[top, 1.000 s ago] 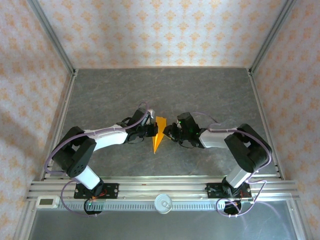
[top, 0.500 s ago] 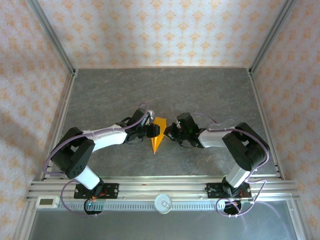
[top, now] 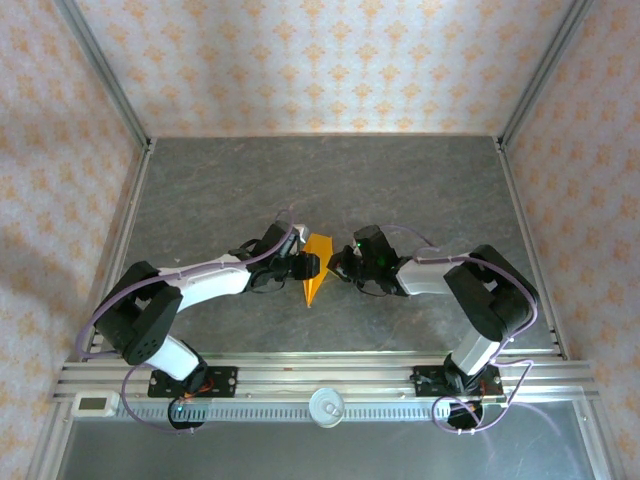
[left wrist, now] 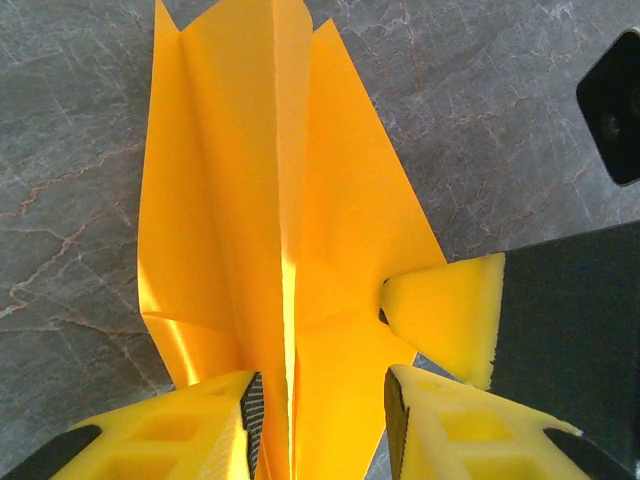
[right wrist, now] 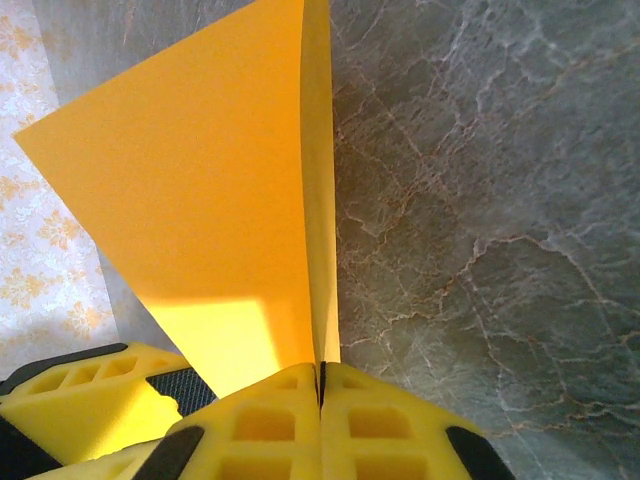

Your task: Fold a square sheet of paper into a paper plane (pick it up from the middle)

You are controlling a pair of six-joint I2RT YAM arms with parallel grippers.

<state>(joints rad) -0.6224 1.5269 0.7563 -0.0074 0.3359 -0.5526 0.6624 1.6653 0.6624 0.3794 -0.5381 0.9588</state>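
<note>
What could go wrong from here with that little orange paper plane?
1. Only the right jaws are shut on the paper plane, pinching a thin edge, so it could slip out or tear if pulled.
2. The left jaws stand open astride its centre fold. If they close off-line, they might crumple a wing or set a crooked crease.

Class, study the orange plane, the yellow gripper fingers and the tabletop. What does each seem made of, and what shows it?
Paper plane: thin matte paper; it holds sharp creases. Fingers: probably moulded plastic or foam, matte yellow with hollow cells. Table: looks like grey veined stone, perhaps a printed laminate.
</note>
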